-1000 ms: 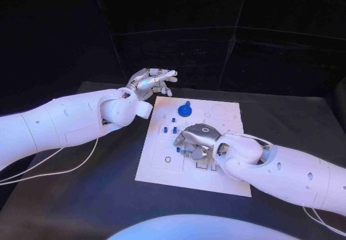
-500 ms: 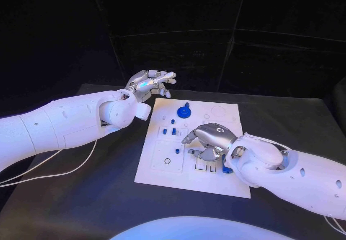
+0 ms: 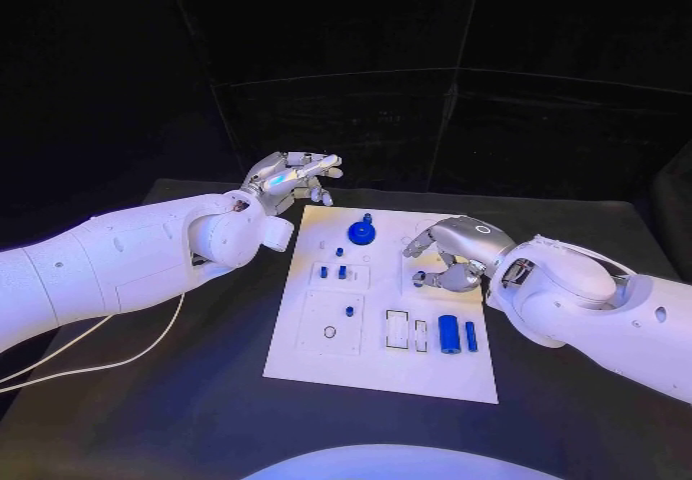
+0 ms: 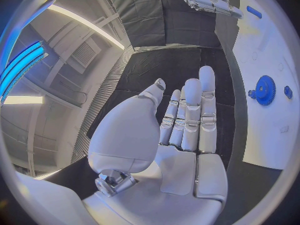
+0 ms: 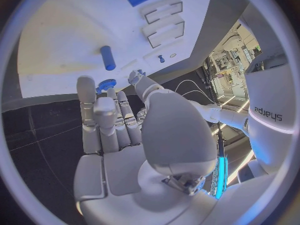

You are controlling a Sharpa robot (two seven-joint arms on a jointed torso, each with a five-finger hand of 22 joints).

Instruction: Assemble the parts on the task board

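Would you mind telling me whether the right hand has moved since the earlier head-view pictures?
Yes. The right hand has drawn back off the task board's middle toward its far right edge, uncovering the blue cylinder lying on the board.

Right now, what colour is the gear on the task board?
Blue; the gear shows best in the left wrist view, lying on the white task board.

A black table point(image 3: 173, 400) carries a thin white cable point(image 3: 101, 355) trailing near its left edge.
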